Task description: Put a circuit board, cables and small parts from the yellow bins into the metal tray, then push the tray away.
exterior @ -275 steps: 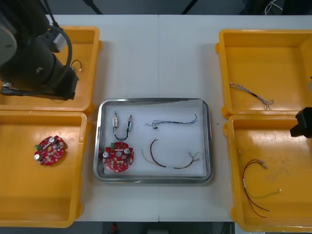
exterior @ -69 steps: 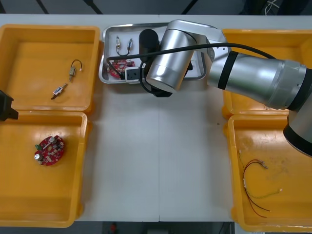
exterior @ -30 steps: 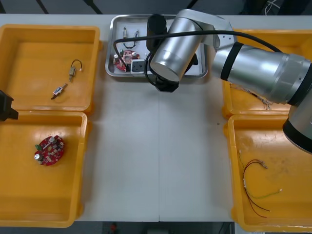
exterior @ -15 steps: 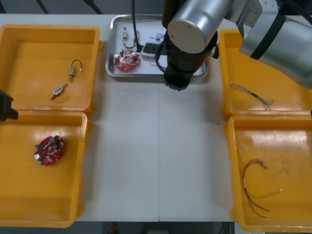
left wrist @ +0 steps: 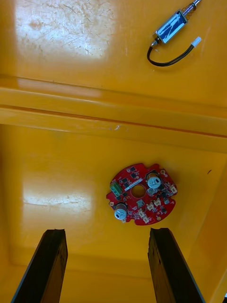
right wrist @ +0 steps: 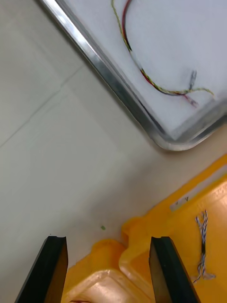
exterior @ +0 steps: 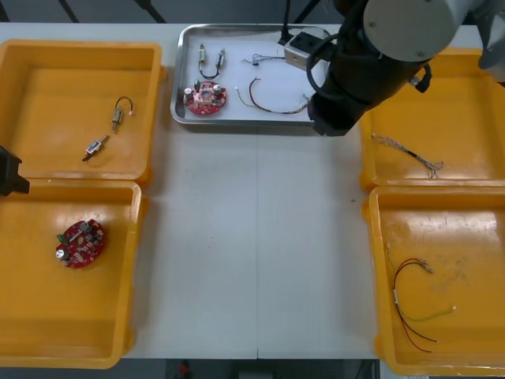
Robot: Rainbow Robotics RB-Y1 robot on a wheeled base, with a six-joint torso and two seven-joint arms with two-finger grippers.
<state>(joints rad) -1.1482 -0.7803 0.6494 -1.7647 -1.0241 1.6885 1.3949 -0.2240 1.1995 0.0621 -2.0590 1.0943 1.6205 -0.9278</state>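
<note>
Shallow metal tray with a white inside (exterior: 178,79): lying at the far edge of the light table (exterior: 252,237), between the two far bins. Judging by that position, the push away is ending or done.
Tray contents: round red circuit board (exterior: 204,98), small metal parts on a black cable (exterior: 210,61), twisted blue and white cable (exterior: 267,58), and red and yellow cable (exterior: 276,95). All are lying loose and apart from one another, so the load is looking complete.
Right gripper (right wrist: 106,241): hovering over bare table just beside the tray's near right corner, at the rims of the right-hand bins. Its black fingers are standing wide apart and gripping nothing, as suits an arm pushing rather than carrying.
Left gripper (left wrist: 105,232): hanging parked over the near left yellow plastic bin (exterior: 31,332). Its fingers are spread wide with nothing between them, keeping clear of the work.
Stock, left side: spare red board (exterior: 79,243) resting in the near left bin. Loose metal parts with black leads (exterior: 96,147) are lying in the far left yellow bin (exterior: 47,63).
Stock, right side: spare blue and white cable (exterior: 406,152) lying in the far right yellow bin (exterior: 465,95). A spare red and yellow cable (exterior: 410,304) is lying in the near right yellow bin (exterior: 473,237).
Risk: the right arm is hanging high by the tray corner, so lifting clear without nudging the rim is calling for little care.
</note>
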